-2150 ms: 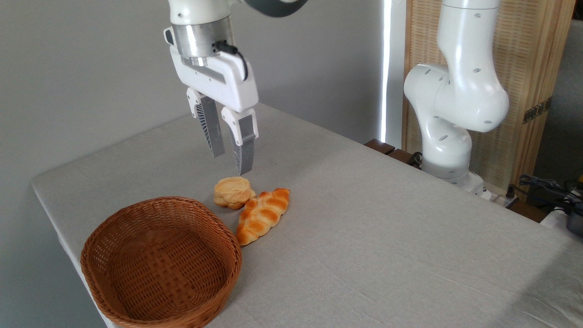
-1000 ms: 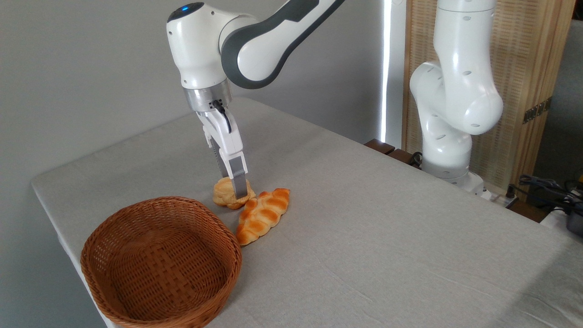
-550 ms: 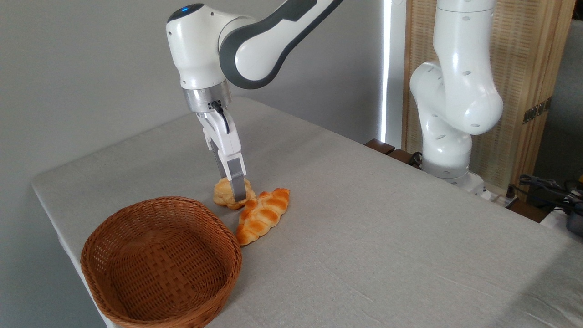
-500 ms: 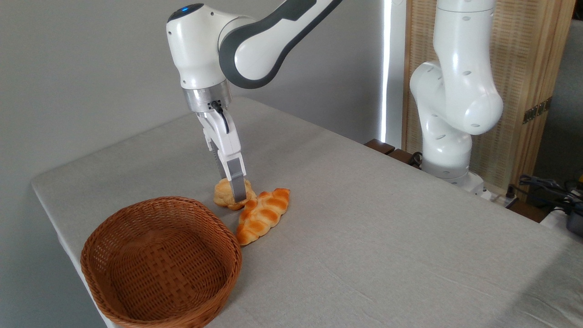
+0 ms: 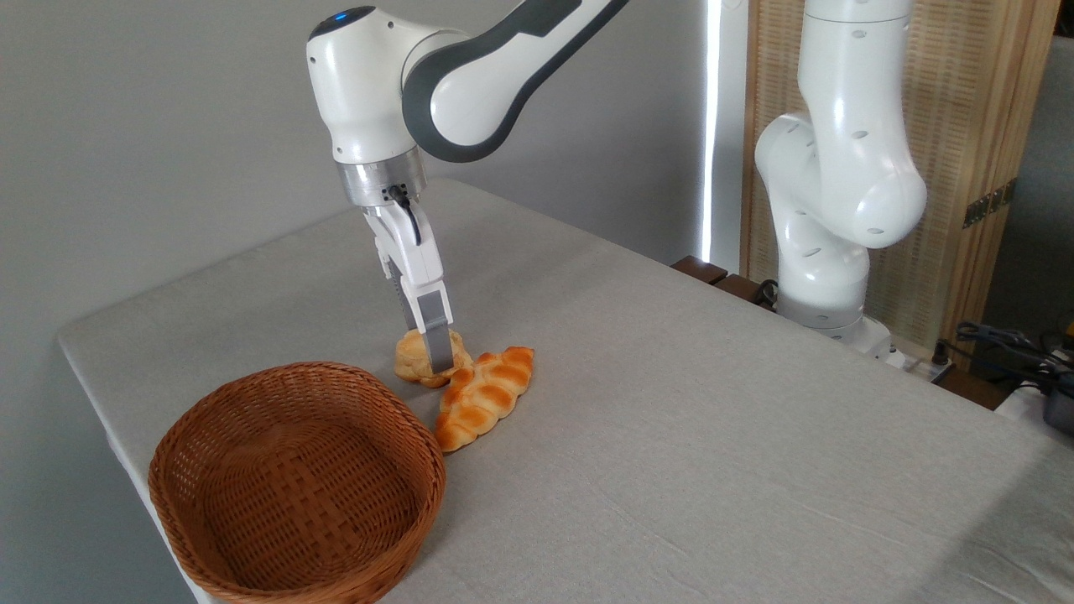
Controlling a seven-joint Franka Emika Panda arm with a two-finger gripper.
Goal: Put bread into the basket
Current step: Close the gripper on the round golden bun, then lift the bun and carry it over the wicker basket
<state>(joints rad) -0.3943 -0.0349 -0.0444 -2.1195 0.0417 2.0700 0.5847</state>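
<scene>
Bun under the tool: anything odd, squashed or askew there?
The bun is straddled by the tool, and it touches the braided loaf. Whether the tool is squeezing it or has harmed it I cannot tell. The basket sits upright and empty.

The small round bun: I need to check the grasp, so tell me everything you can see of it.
The small round bun is pale golden, lumpy and soft-looking, like a cream puff. It sits on the grey tablecloth, just beyond the wicker basket, not in it. Its right edge meets the long side of the braided loaf. The tool has come down around it edge-on; the near finger covers its right part. It is not lifted; whether it is squeezed, I cannot tell.
</scene>
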